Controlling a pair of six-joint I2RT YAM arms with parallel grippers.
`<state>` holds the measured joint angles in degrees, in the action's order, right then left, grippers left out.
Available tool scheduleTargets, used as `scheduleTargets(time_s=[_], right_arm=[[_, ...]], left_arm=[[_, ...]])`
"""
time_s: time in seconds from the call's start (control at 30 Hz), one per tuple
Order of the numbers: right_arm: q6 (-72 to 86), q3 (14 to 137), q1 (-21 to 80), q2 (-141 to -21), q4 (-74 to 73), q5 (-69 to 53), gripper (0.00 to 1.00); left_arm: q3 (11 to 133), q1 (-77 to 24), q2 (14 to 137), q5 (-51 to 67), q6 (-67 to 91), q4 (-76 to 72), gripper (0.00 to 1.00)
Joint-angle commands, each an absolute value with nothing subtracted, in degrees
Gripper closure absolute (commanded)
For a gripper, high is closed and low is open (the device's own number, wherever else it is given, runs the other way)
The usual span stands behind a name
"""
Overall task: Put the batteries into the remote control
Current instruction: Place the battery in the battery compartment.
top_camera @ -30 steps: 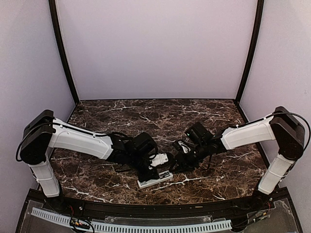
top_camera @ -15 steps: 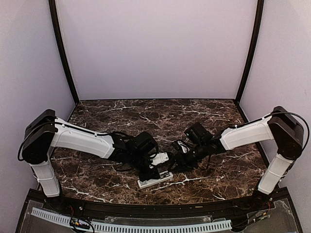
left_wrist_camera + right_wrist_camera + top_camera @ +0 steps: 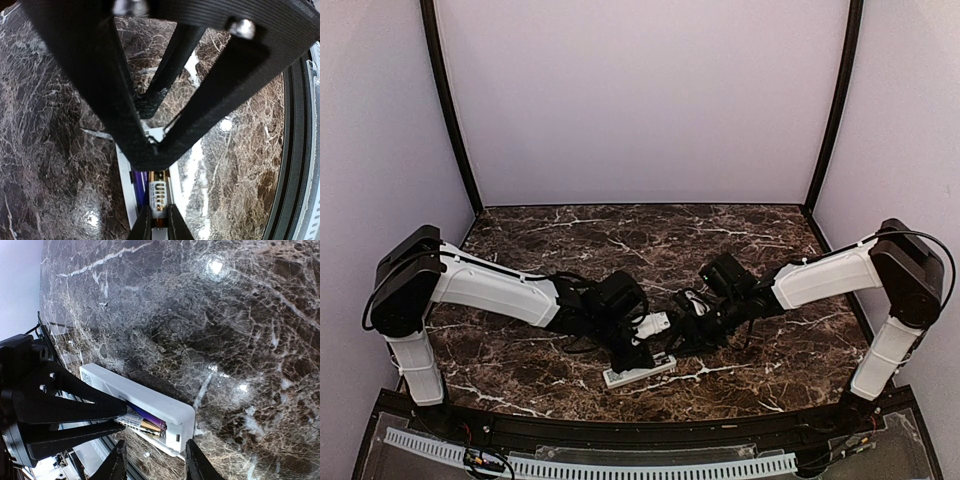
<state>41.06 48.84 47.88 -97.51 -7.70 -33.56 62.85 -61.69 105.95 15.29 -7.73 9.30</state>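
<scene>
Up front, remote (image 3: 642,371) lies left-right; left fingers (image 3: 143,227) pinch battery (image 3: 159,192), right fingers (image 3: 116,465) spread.

Remote control (image 3: 150,399): white; you see it at the tips of the left pincer (image 3: 152,147).
Batteries (image 3: 159,192): purple, plus white-and-gold with dark lettering, just past those tips.
Table (image 3: 210,315): dark brown marble, white veins.
Left pincer: black.

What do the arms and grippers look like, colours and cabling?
Left arm and right arm: white link shells, black joints and wrists. Thin black cable loops off each shoulder. Left gripper and right gripper: matte black, slim tapered fingers.
</scene>
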Motion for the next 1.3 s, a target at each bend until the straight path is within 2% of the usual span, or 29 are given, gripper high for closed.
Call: scheduleTargets(time_s=[0.0,0.4,0.83,0.97,1.1,1.17,1.27], right_arm=[[41.2,48.2,47.5,-97.6,-7.5,-33.0,0.63],[40.1,49.3,47.5,-97.1,-9.5,-32.2,0.62],[37.9,51.5,47.7,-94.6,-13.7,-28.6,0.59],[36.8,53.3,49.7,-93.3,-15.7,-24.9,0.52],[35.4,56.8,52.7,-94.0,-20.1,-18.6,0.44],[34.9,58.9,54.4,-95.3,-23.2,-15.7,0.37],[34.2,63.3,56.7,-97.7,-27.8,-12.1,0.18]], left_arm=[[61.3,-62.2,107.2,16.3,-7.7,8.8,0.86],[61.3,-62.5,105.1,16.6,-9.2,11.2,0.69],[58.3,-62.5,95.2,14.9,-10.1,11.2,0.45],[53.6,-62.5,90.2,9.3,-4.1,9.7,0.41],[48.4,-62.3,86.3,-0.6,8.3,10.0,0.42],[44.9,-62.3,83.9,-3.3,14.4,10.7,0.43],[41.9,-62.4,81.4,-7.1,18.6,11.9,0.44]])
